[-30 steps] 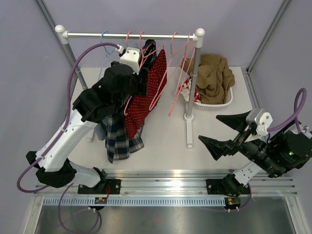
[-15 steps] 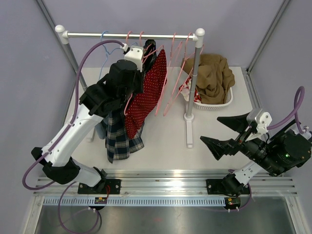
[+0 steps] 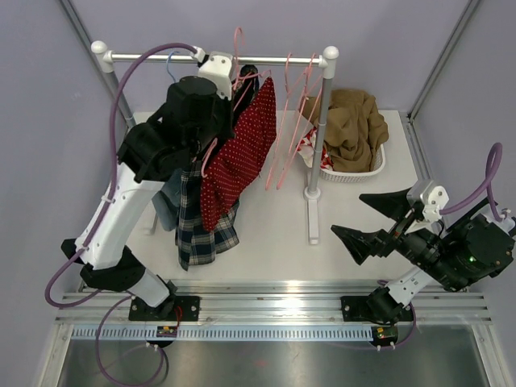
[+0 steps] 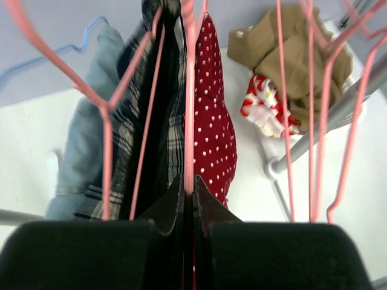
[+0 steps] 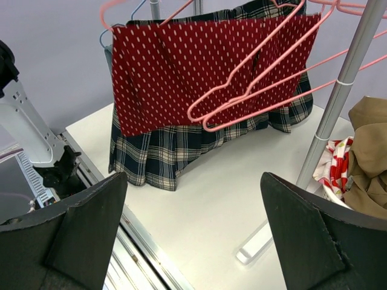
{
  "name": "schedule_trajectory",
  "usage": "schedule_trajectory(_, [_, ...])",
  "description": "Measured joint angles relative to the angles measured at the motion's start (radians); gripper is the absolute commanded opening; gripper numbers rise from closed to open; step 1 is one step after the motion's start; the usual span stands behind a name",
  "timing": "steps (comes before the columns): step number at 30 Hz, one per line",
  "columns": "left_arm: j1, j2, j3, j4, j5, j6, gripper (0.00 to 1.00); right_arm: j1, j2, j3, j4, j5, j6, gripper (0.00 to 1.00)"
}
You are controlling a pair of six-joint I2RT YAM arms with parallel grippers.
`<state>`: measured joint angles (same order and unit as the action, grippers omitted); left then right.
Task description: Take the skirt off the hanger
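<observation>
The red polka-dot skirt (image 3: 238, 161) hangs on a pink hanger (image 4: 189, 90) near the middle of the rail (image 3: 145, 58). In the top view the hanger's hook stands just above the rail. My left gripper (image 4: 189, 184) is up at the rail, shut on that hanger's wire, with the skirt (image 4: 213, 133) hanging below it. My right gripper (image 3: 347, 214) hovers high at the near right, open and empty. It faces the skirt (image 5: 181, 66) from about a skirt's width away.
A plaid skirt (image 3: 197, 230) and a denim garment (image 3: 165, 205) hang beside the red one. Several empty pink hangers (image 3: 290, 121) lean near the right post (image 3: 318, 121). A white basket (image 3: 355, 174) with brown cloth (image 3: 355, 121) sits behind that post.
My left gripper has shut on the pink hanger's wire and risen toward the rail, lifting the hook above it. The red skirt swung slightly. The right arm stayed put.
</observation>
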<state>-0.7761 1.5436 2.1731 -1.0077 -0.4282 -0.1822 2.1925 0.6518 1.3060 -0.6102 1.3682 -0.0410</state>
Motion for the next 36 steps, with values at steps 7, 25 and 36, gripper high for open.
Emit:
schedule_trajectory(7, [0.0,-0.015,0.182,-0.051,0.009,0.009,0.0,0.0,0.017,-0.041,0.106,0.0,-0.092,0.99])
schedule_trajectory(25, [-0.031,-0.182,-0.016,-0.061,0.039,-0.059,0.0,-0.606,0.879,0.712,-0.265,-0.534,-0.055,0.99])
schedule_trajectory(36, [-0.033,-0.241,-0.073,-0.072,0.037,-0.058,0.0,-0.818,0.953,0.472,-0.17,-0.867,0.09,1.0])
